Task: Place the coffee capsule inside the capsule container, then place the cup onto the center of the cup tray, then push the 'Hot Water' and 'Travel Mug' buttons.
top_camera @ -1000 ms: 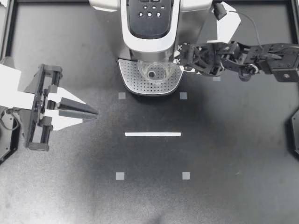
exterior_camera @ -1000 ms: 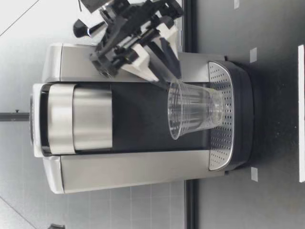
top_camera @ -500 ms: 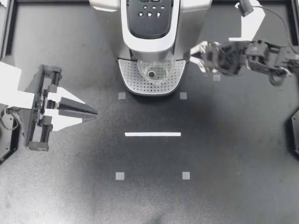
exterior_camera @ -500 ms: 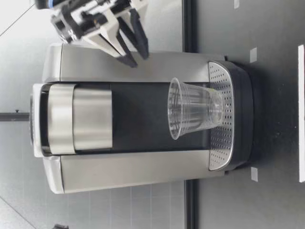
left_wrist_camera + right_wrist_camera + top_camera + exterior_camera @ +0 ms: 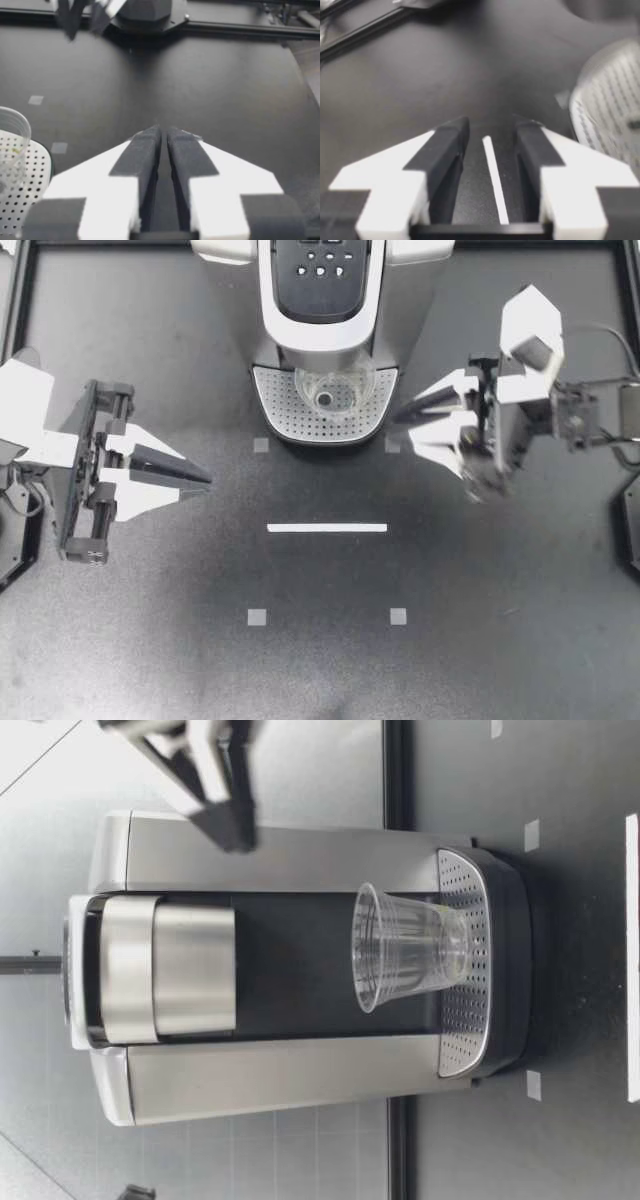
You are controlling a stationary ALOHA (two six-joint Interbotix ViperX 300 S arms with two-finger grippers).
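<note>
Currently my right gripper (image 5: pixel 406 430) hovers slightly parted beside the cup tray (image 5: pixel 283 410), left gripper (image 5: pixel 205 480) closed.

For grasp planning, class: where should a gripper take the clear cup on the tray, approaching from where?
Probably grip the cup mid-wall, coming in level from the open front: it stands upright on the tray, with the brew head over its rim.

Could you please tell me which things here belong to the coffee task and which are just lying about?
Job: cup, cup tray, button panel, coffee machine, right gripper, left gripper.
Just there: white tape line, grey square markers.
</note>
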